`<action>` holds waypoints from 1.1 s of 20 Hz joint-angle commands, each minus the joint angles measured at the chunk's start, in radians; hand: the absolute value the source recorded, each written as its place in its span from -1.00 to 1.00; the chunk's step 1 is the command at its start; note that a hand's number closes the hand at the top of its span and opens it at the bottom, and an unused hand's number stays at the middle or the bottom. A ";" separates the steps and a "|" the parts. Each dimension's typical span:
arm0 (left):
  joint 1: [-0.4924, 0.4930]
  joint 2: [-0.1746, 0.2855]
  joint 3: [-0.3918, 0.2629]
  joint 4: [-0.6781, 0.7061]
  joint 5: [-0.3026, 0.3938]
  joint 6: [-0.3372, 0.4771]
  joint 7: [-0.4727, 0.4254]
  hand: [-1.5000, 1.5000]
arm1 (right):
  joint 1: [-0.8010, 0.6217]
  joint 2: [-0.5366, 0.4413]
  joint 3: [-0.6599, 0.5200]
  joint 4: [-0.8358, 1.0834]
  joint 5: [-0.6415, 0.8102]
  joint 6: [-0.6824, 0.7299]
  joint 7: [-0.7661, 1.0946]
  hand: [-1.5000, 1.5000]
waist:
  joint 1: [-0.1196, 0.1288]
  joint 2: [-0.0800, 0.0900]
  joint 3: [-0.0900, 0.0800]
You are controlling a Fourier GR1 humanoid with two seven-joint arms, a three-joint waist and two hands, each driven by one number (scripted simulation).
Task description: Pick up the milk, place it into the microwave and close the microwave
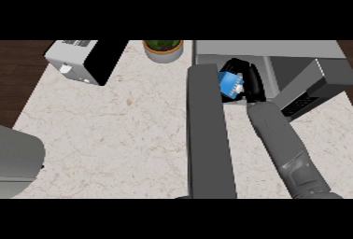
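Milk point(231, 84): blue carton at the mouth of the microwave point(276, 49), just right of its open door point(210, 140).
Right hand point(255, 81): black fingers curled round the carton, grasping it.
Left hand: out of sight.
Long axis: runs roughly away from the robot, leaning a little; which end is the top I cannot tell.
Risk: released while tilted, the carton could topple at the sill; left too near the opening, it would block the door from closing.
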 commanded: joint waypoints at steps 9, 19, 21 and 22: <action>-0.026 -0.024 -0.039 0.045 -0.046 -0.048 -0.043 -1.00 | -0.202 -0.071 -0.090 0.290 0.033 -0.207 -0.035 1.00 | 0.058 0.024 0.001; -0.127 0.032 -0.049 0.102 -0.057 -0.024 -0.026 -1.00 | -0.240 -0.164 -0.069 0.363 0.103 -0.366 -0.072 1.00 | 0.083 0.051 0.003; -0.111 0.017 -0.062 0.121 -0.074 -0.049 -0.042 -1.00 | -0.226 -0.175 -0.040 0.382 0.141 -0.420 -0.086 1.00 | 0.091 0.052 0.001; -0.107 0.027 -0.043 0.110 -0.066 -0.036 -0.034 -1.00 | -0.210 -0.184 -0.048 0.397 0.133 -0.390 -0.087 1.00 | 0.100 0.054 0.003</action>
